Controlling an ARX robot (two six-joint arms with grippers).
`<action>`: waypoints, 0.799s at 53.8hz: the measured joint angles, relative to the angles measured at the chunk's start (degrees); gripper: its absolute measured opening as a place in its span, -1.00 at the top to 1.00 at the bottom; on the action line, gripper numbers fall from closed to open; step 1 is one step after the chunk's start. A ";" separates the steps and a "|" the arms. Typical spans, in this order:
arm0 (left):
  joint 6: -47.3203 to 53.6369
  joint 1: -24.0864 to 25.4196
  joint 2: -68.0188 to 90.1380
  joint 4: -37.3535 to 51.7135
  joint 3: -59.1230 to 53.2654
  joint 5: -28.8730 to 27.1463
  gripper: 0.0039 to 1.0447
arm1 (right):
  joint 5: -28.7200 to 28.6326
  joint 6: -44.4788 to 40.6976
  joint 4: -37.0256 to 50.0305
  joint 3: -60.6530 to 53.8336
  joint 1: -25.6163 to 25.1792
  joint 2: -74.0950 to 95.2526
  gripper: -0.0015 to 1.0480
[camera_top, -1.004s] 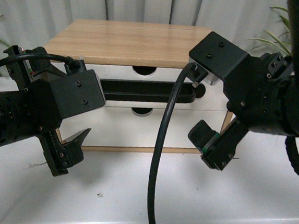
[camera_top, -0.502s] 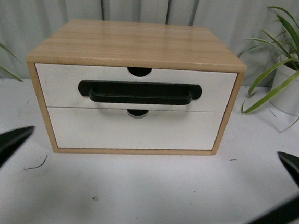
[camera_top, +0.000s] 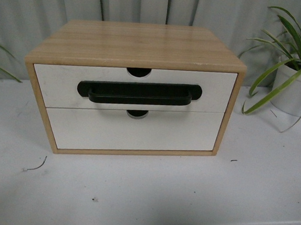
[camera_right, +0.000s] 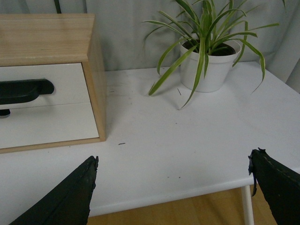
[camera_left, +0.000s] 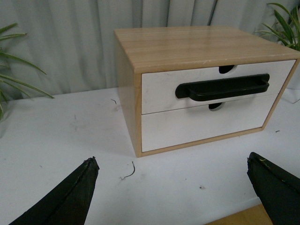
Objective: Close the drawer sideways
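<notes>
Drawer (camera_top: 169,78) dead ahead, folks, sitting in the top slot of the wooden cabinet (camera_top: 141,40). Its white front looks flush with the frame and with the plain lower front (camera_top: 133,132) beneath it. I can't pick out any gap, so I judge it as good as shut.

Its long black bar handle (camera_top: 139,93) runs left to right across the robot's view, while the slide itself runs straight away from the robot, into the cabinet. Neither arm shows in the front view.

Left jaws are spread wide with nothing between them, only two dark fingertips (camera_left: 70,197) peeking in at the edges of the left wrist view. That camera takes in the whole drawer front plus the cabinet's left side panel. Right jaws gape just as wide and just as empty, fingertips (camera_right: 70,197) showing, but that camera catches only the handle's right end. On that showing the left arm looks better lined up for any final nudge.

Worktop (camera_top: 148,196) between jaws and drawer carries nothing but a few specks. Watch the potted plant (camera_top: 295,88) on the right: its leaves droop near the cabinet's right corner, and a right-arm approach could brush them.
</notes>
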 joint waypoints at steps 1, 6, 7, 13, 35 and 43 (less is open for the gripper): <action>-0.24 0.00 0.00 0.00 0.00 0.02 -0.87 | -0.02 0.04 0.00 0.00 0.00 0.07 -0.88; 1.07 1.84 -7.41 -0.92 -2.84 -6.54 -0.58 | -5.18 -0.79 9.86 -3.48 -2.27 -1.84 -0.65; 0.96 2.01 -8.17 -1.60 -2.75 -6.84 -0.55 | -5.79 -0.83 10.62 -3.93 -2.60 -2.27 -0.62; 1.36 2.16 -8.85 0.81 -2.62 -7.93 -0.17 | -10.34 -1.53 10.93 -5.81 -6.82 -5.66 -0.23; 1.53 1.81 -8.85 0.17 -2.80 -8.20 0.97 | -24.09 -1.90 5.90 -8.90 -21.92 -14.99 0.96; 1.53 1.81 -8.85 0.22 -2.80 -8.15 0.97 | -25.20 -1.95 -2.78 -8.85 -21.38 -20.52 0.96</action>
